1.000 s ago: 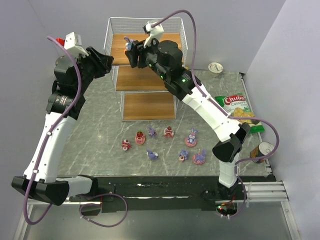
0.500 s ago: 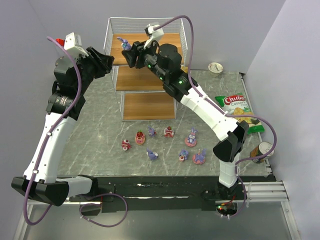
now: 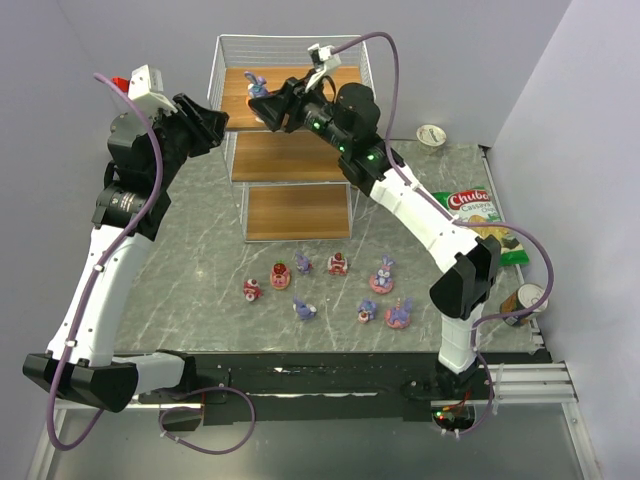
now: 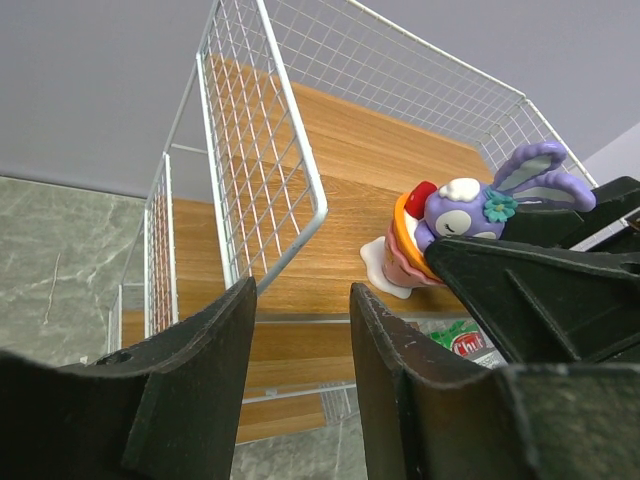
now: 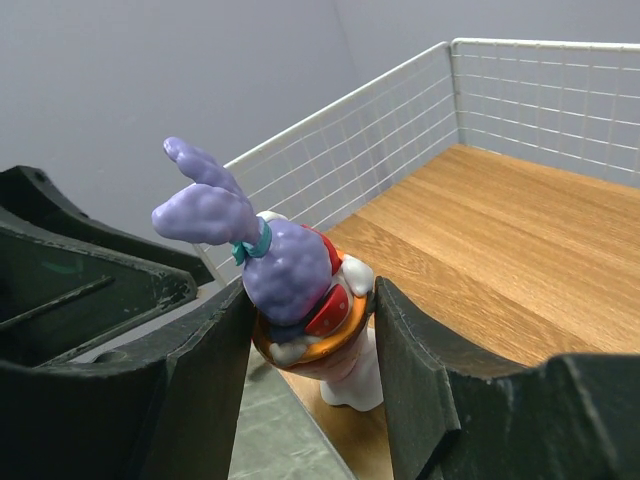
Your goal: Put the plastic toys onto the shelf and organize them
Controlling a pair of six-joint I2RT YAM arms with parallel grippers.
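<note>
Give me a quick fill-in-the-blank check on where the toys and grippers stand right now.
1. The right gripper holds the bunny at the shelf's ___ tier.
2. The left gripper is ___ and empty.
3. ___ toys are on the table.
Missing words: top; open; eight.

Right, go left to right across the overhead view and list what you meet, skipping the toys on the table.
Left gripper → bunny → cup → chip bag → can.
</note>
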